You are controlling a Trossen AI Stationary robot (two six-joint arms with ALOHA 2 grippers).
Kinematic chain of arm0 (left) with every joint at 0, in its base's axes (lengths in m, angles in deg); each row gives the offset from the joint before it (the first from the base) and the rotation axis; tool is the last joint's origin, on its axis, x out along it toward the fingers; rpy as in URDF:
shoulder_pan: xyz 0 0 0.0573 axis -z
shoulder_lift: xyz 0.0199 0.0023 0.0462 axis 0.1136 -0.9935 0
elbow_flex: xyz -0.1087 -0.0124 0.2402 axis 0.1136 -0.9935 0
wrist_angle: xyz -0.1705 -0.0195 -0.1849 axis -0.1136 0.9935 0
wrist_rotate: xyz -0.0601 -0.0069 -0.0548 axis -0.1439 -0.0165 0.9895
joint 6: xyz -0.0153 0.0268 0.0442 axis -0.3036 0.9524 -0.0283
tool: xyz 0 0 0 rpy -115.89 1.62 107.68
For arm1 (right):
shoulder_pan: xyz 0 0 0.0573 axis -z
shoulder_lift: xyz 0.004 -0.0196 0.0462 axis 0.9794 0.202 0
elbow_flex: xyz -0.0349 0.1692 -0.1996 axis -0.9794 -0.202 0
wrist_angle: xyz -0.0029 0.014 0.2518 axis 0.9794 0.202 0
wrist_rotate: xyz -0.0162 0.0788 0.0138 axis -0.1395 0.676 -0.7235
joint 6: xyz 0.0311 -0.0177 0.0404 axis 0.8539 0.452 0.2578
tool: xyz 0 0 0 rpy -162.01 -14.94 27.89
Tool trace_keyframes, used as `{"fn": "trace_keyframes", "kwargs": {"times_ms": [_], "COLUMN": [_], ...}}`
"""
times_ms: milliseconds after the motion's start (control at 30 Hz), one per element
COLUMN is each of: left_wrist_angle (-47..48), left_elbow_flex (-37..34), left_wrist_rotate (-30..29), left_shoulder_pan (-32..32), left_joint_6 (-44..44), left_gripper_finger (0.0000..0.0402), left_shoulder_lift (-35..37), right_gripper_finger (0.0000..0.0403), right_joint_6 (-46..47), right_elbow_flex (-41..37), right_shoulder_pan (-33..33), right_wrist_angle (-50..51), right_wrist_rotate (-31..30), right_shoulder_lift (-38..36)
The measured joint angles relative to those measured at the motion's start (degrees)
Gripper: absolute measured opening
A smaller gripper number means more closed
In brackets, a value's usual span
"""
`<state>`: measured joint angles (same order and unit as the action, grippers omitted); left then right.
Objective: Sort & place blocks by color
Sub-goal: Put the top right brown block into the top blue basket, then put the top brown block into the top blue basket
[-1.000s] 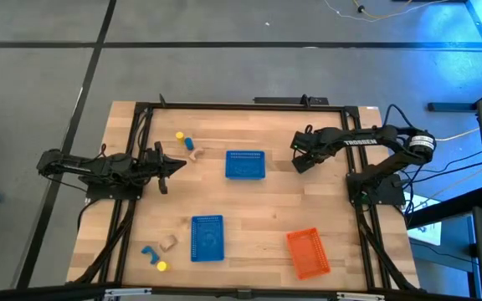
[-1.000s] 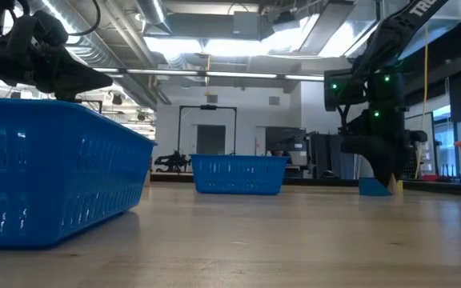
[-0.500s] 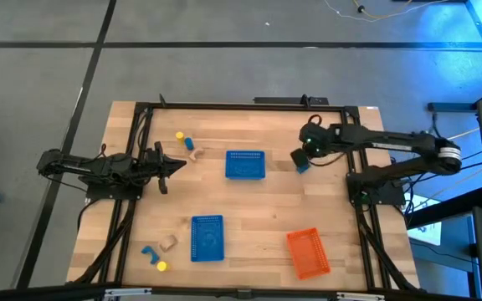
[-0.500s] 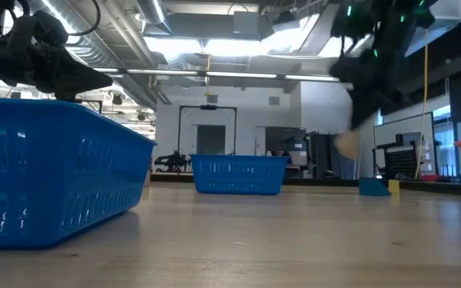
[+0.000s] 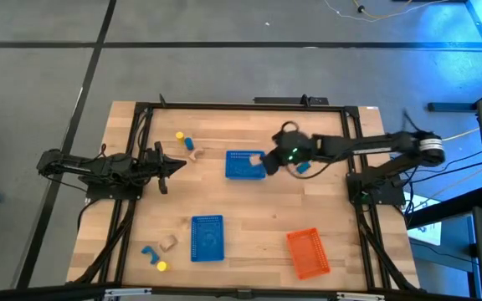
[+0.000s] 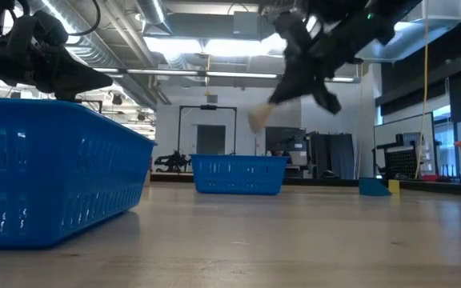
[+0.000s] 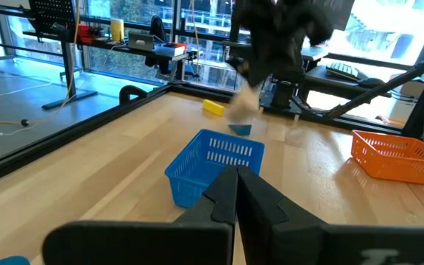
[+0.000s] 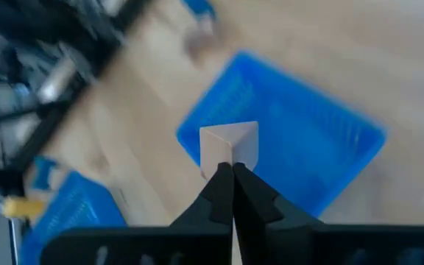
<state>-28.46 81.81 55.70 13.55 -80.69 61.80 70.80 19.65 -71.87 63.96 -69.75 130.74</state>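
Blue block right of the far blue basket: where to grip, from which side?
Probably top-down, fingers across its narrow width: the blue block lies flat and low on the table, clear of the basket. The right gripper is shut on a tan block for now.

Bare tabletop point(image 5: 258, 209) lay open between the three baskets, while the far blue basket point(image 5: 245, 165) sat directly under the raised right gripper point(image 5: 268, 165).

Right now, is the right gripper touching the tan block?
Touching. In the right wrist view, the right gripper has its fingers closed on the tan block, pinching its lower edge above the blue basket.
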Motion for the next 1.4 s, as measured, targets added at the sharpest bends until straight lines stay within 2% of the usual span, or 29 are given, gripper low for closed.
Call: {"fn": "trace_keyframes", "kwargs": {"times_ms": [200, 367, 500, 667, 767, 867, 1067, 1200, 1300, 1400], "left_wrist_angle": [-0.01, 0.00, -0.02, -0.02, -0.02, -0.15, -1.99, -10.52, -13.68, -11.98], "left_elbow_flex": [0.00, 0.00, 0.00, 0.00, 0.00, 0.00, -0.05, -0.09, 0.08, 2.05], "left_wrist_rotate": [0.00, -0.02, 0.00, -0.01, -0.02, -0.05, -0.25, -0.16, -3.31, -5.12], "left_shoulder_pan": [0.01, 0.00, 0.00, 0.00, 0.00, 0.00, 0.02, 0.00, -0.32, -1.40], "left_joint_6": [0.00, 0.00, 0.00, 0.00, -0.04, 0.02, -2.27, -4.46, -7.49, -13.24], "left_gripper_finger": [0.0000, 0.0000, 0.0000, 0.0000, 0.0000, 0.0000, 0.0000, 0.0000, 0.0002, 0.0026], "left_shoulder_lift": [0.00, 0.00, 0.01, 0.01, 0.01, 0.02, 0.00, 0.00, -0.02, -0.78], "right_gripper_finger": [0.0000, 0.0010, 0.0063, 0.0150, 0.0189, 0.0205, 0.0208, 0.0209, 0.0209, 0.0209], "right_joint_6": [0.47, 0.62, 2.26, 2.63, 2.79, 2.02, -2.04, -4.54, -7.06, -8.78], "right_elbow_flex": [-0.04, -0.04, -0.04, -0.04, -0.04, -0.04, 0.00, 0.04, 0.07, 0.07], "right_shoulder_pan": [-1.57, -1.41, -0.38, 0.02, 0.81, 1.69, 1.79, 1.66, 1.56, 1.56], "right_wrist_angle": [-1.27, -5.31, -5.58, -6.94, -8.58, -9.81, -8.14, -8.20, -7.94, -7.49], "right_wrist_rotate": [0.40, 0.70, 4.02, 4.34, 4.30, 2.99, -1.50, -3.83, -4.62, -4.75], "right_shoulder_lift": [7.38, 8.89, 8.89, 8.43, 5.98, 1.84, -8.27, -14.49, -18.35, -21.63]}}
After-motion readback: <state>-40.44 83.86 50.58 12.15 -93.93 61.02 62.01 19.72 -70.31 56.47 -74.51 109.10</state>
